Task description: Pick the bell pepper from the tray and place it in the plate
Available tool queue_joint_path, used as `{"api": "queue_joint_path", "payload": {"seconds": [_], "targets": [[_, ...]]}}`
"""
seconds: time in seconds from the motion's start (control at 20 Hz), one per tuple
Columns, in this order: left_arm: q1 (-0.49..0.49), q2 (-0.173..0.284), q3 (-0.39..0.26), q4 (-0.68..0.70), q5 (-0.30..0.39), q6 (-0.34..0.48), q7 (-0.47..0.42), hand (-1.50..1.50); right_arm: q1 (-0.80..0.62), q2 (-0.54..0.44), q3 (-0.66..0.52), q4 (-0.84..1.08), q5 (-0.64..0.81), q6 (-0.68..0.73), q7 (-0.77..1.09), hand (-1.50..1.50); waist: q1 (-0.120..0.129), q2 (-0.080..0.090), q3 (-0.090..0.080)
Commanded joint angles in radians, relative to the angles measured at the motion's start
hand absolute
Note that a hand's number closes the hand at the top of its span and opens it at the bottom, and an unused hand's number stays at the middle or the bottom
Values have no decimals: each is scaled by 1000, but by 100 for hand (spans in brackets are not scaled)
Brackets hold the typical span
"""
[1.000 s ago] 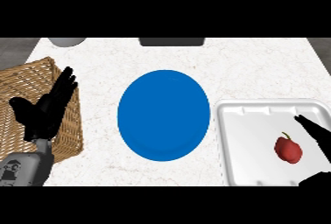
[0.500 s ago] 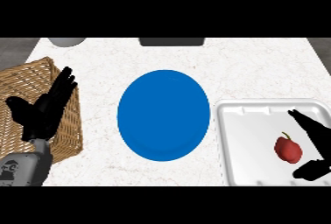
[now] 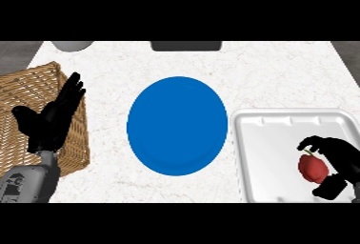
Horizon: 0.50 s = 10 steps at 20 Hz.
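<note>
The robot's right hand (image 3: 336, 157) curls over a red bell pepper (image 3: 313, 167) lying in the white tray (image 3: 281, 128) at the counter's right, fingers bent around its top. The blue plate (image 3: 177, 126) sits at centre, left of the tray. The left hand (image 3: 53, 116) rests open, fingers straight, over a wicker basket (image 3: 28, 88).

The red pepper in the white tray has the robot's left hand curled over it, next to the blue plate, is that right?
Not quite: it is the right hand that curls over the red pepper in the white tray, beside the blue plate. The head view shows the left hand open over by the wicker basket.
</note>
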Motion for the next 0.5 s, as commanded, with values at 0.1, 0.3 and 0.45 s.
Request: {"api": "queue_joint_path", "payload": {"seconds": [0.1, 0.3, 0.45], "targets": [[78, -7, 15, 33, 11, -17, 22, 0, -11, 65, 17, 6, 18, -6, -9, 150, 3, 17, -6], [61, -6, 9, 26, 8, -22, 49, 0, -23, 167, 102, -47, 58, -29, 0, 150, 4, 17, -6], [10, -25, -18, 38, -6, -18, 47, 0, -75, 359, 355, -153, 121, 41, 16, 150, 64, 30, -8]]}}
